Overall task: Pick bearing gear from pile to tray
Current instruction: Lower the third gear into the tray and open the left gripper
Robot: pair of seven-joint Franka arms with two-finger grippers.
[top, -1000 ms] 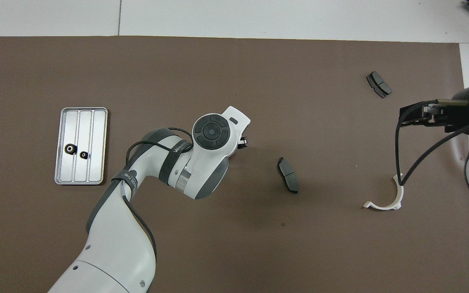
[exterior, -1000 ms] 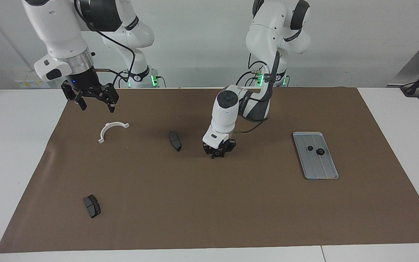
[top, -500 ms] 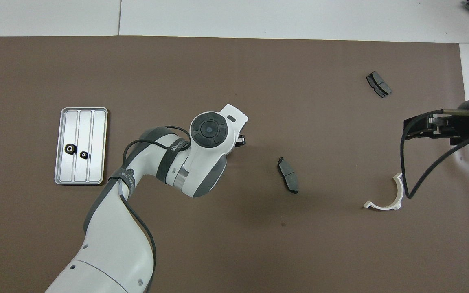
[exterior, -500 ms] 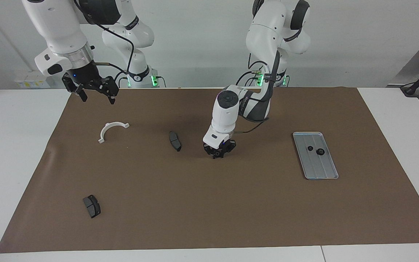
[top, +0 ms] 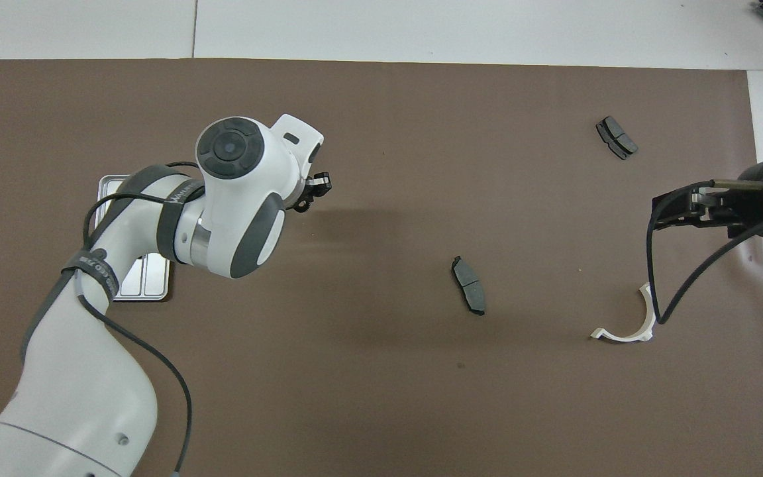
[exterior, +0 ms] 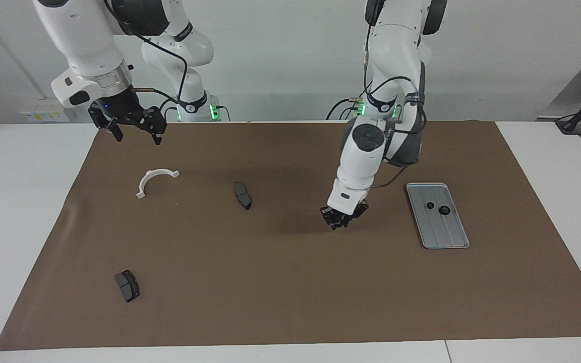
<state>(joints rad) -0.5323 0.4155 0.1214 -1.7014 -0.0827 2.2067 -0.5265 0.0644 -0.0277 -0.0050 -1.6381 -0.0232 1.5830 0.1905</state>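
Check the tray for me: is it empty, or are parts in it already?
Not empty. The tray holds two small black rings, lying side by side on its ridged floor toward the end nearer the robots.

The left gripper [exterior: 340,223] now hangs over bare brown mat between the dark grey curved pad [exterior: 242,195] and the flat silver-grey ridged metal tray [exterior: 449,241], having lifted off the mat and swung toward the tray since a second ago. Its fingers have drawn closer together. The right gripper [exterior: 132,132] has stayed almost still, high up near the white half-ring bracket [exterior: 155,180].
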